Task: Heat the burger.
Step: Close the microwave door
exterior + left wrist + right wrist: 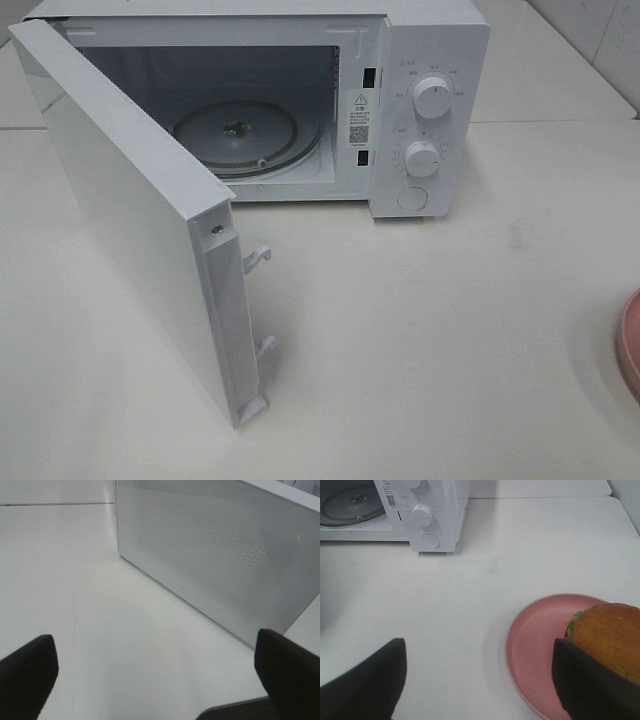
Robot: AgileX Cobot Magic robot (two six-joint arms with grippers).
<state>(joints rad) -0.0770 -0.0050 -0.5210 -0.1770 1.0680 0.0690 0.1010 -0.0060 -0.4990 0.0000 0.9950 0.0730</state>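
The burger [612, 635], with a golden-brown bun and a bit of green lettuce, sits on a round pink plate [537, 645] in the right wrist view. My right gripper [480, 680] is open above the table, its right finger [590, 685] beside the burger. In the high view only the plate's edge [630, 340] shows at the far right; the burger is out of view there. The white microwave [420, 100] stands at the back with its door [130, 210] swung open and the glass turntable [235, 135] bare. My left gripper [155, 675] is open, facing the door's outer face [215, 555].
The microwave has two knobs [432, 97] and a round button [412, 198] on its right panel. The open door juts far forward over the left half of the white table [430, 350]. A tiled wall shows at the back right.
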